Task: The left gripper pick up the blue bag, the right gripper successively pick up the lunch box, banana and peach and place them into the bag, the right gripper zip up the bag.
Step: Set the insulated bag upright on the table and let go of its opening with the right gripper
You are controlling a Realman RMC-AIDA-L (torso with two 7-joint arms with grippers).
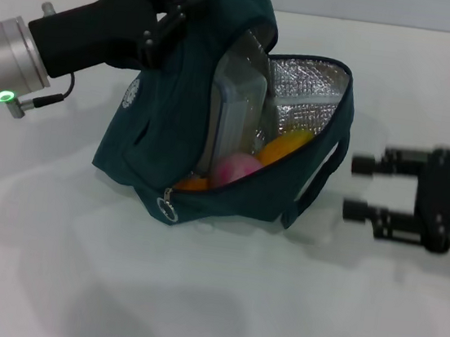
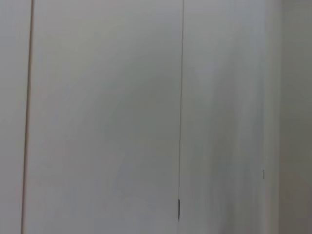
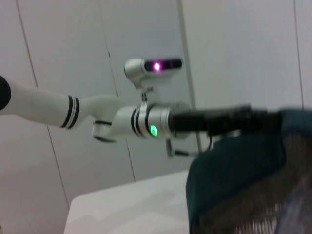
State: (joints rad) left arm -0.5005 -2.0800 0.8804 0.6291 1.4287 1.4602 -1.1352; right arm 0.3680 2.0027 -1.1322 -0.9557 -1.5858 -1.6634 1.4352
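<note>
Blue bag: on desk, held up by left hand clamped on its top; lunch box, banana, peach inside. Right hand: fingers apart, beside the bag's open mouth; zipper ring-pull low at the front corner.

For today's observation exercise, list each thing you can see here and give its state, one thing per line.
Blue bag: held up by its top, unzipped, mouth gaping.
Lunch box: inside the bag, standing on edge.
Peach: inside the bag, near the mouth.
Banana: inside the bag, partly hidden.
Left claw: shut on the blue bag.
Right claw: open, empty, beside the bag's mouth, apart from it.
</note>
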